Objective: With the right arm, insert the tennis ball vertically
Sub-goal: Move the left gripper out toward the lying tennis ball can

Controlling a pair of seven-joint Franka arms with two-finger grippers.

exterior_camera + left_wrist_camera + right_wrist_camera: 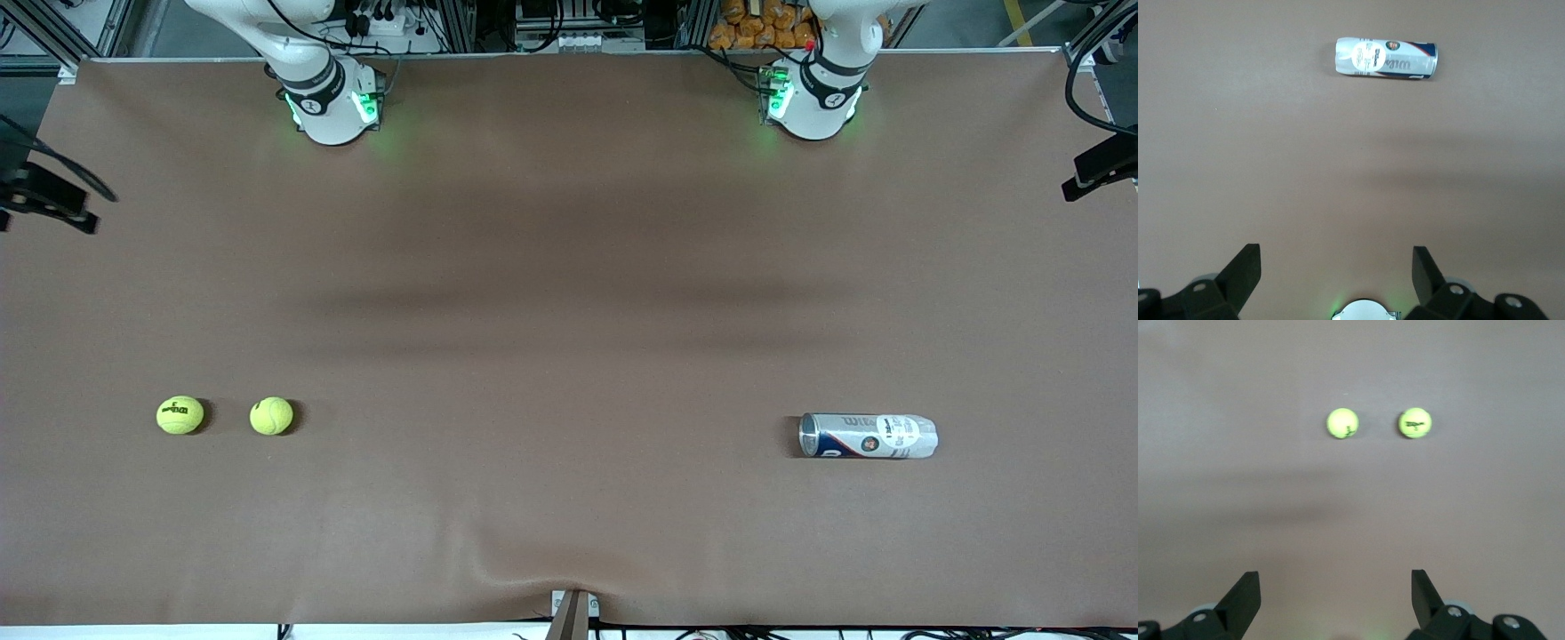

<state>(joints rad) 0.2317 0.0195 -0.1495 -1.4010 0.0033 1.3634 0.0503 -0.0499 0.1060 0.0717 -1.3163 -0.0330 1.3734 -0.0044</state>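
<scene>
Front view: brown table (569, 267) fills the frame; both arm bases stand along the top edge, and both grippers show in part at the side edges of this picture.
Balls: two yellow-green tennis balls lie in the lower left of the frame, toward the right arm's end of the table, side by side and apart. Outer ball (180, 415) sits closer to the table's end; inner ball (271, 416) is beside it, toward the middle.
Can: ball can (869, 436) lies on its side in the lower right of the frame, toward the left arm's end, well apart from the balls. Its silver-rimmed end faces the middle of the table.
Right gripper (1335, 603): raised over bare table; black fingers (1245, 597) stand wide apart at the bottom of the right wrist picture, holding nothing. Both balls show in the upper middle of that picture.
Left gripper (1336, 280): raised over bare table; fingers (1245, 273) spread wide at the bottom of the left wrist picture, holding nothing. Can shows near the top of that picture.
Contact: neither gripper touches a ball or the can.
</scene>
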